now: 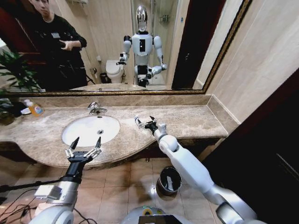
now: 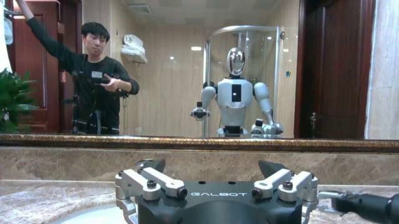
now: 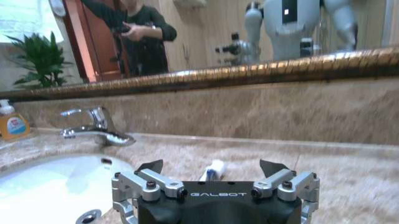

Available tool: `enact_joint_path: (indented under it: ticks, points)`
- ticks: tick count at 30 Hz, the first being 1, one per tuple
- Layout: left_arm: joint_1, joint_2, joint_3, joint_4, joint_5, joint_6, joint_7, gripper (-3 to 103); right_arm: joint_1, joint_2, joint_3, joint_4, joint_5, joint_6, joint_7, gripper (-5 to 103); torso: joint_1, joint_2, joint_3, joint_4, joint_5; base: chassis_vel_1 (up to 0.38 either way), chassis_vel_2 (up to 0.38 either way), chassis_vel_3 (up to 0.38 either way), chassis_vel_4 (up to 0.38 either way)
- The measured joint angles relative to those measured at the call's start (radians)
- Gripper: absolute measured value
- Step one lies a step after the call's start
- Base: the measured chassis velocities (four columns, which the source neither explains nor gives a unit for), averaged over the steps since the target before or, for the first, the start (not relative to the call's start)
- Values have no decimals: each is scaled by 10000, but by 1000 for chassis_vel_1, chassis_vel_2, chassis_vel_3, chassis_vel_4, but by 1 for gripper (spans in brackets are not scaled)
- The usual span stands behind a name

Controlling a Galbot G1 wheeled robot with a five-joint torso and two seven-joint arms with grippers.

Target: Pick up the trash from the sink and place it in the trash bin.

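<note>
Head view, nearest: I have the trash bin [image 1: 169,180] on the tiled floor below the counter edge, between my two arms; something pale shows inside it, so I judge that part of the trash is already dropped, though I cannot tell what the pale thing is.

Left gripper: my left gripper [image 1: 86,142] hangs over the near rim of the sink [image 1: 74,122], fingers spread wide and holding nothing. From the left wrist camera the same gripper [image 2: 212,169] points at the back wall with the jaws apart and nothing between them.

Right gripper: my right gripper [image 1: 151,122] is out over the marble countertop [image 1: 196,119] just beside the sink's right side, fingers released and empty.

Sink: the white basin looks bare from the head camera; I see no packets or tubes lying in it.

Remaining trash: from the right wrist camera a small white tube [image 3: 212,169] lies on the marble just ahead of my right gripper [image 3: 212,169], near the basin's edge and short of the chrome tap [image 3: 96,130].

Far end: the soap bottle [image 1: 35,109] stands on the counter at the left, well apart from both grippers; it is not trash.

Progress: I judge the job well along but not finished; that tube at least is left to carry to the bin.
</note>
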Motion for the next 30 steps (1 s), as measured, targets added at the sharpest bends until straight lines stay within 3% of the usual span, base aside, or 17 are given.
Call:
enact_joint_path:
  ticks: [9,11,13,14,16,18,21,22,24,25,28,30]
  points:
    - [0,1,0,0,0,0,0,100,-108,381,-365,-554,-91,-6,270,101,-2,1,-1,-1,0,0,0,0,0]
    - [0,0,0,0,0,0,0,100,-125,512,-405,-732,-122,2,300,95,-2,2,0,0,1,0,0,0,0]
    - [0,0,0,0,0,-1,0,100,-126,558,-411,-796,-130,8,308,95,-2,2,0,-1,1,0,0,0,0]
    - [0,0,0,0,0,0,0,100,-126,677,-424,-971,-189,40,327,84,-2,2,-1,-1,1,0,0,0,0]
    - [0,0,0,0,0,0,0,100,-122,718,-425,-1035,-225,60,338,84,-2,2,0,-1,2,0,0,0,0]
    - [0,0,0,0,0,0,0,100,-87,834,-428,-1184,-335,121,382,73,-2,2,0,0,3,0,0,0,0]
    - [0,0,0,0,0,-1,0,100,-56,860,-435,-1227,-370,153,415,68,-1,2,-1,0,2,0,0,0,0]
    - [0,0,0,0,0,-1,0,100,-47,851,-442,-1234,-381,170,417,57,-1,2,0,-1,2,0,0,0,0]
    - [0,0,0,0,0,0,0,100,-44,841,-446,-1236,-387,176,417,57,-1,2,0,0,3,0,0,0,0]
    - [0,0,0,0,0,0,0,100,-33,800,-451,-1237,-398,188,417,46,-1,2,0,-1,3,0,0,0,0]
    - [0,0,0,0,0,0,0,100,-31,771,-439,-1237,-410,191,408,41,-2,2,0,-1,3,0,0,0,0]
    - [0,0,0,0,0,0,0,100,-11,743,-406,-1239,-427,191,397,30,-1,2,-1,-1,3,0,0,0,0]
